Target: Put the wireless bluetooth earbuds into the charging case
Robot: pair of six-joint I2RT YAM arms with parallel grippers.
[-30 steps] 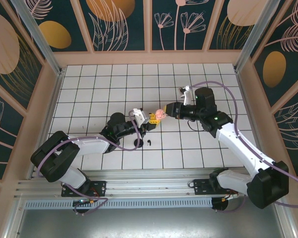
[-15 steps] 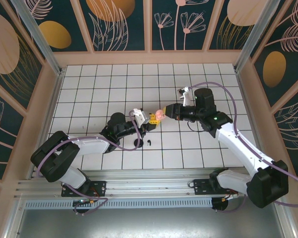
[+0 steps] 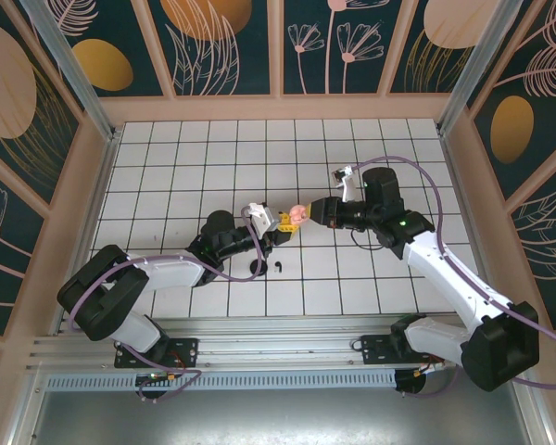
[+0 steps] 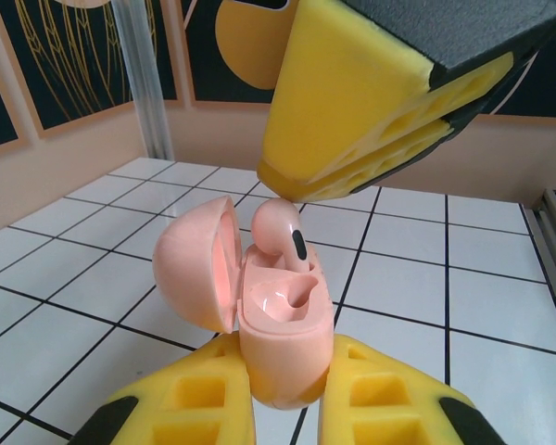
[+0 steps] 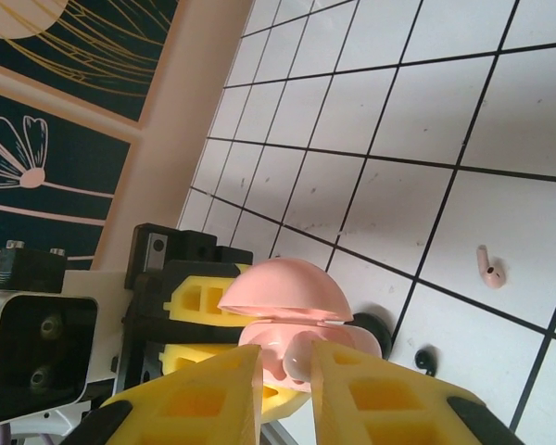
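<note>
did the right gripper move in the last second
Yes. Against the tile grid in the top view, the right gripper, shut on a pink earbud, has edged slightly down the picture, by the pink case the left gripper holds.

the pale pink charging case (image 4: 280, 311) stands upright, its domed lid swung open to the left, its base pinched in the left gripper (image 4: 285, 357). a pink earbud (image 4: 278, 230) sits partly in one socket. a second pink earbud (image 5: 488, 267) and a black earbud (image 5: 427, 357) lie apart on the white tiles (image 5: 537, 111).
</note>
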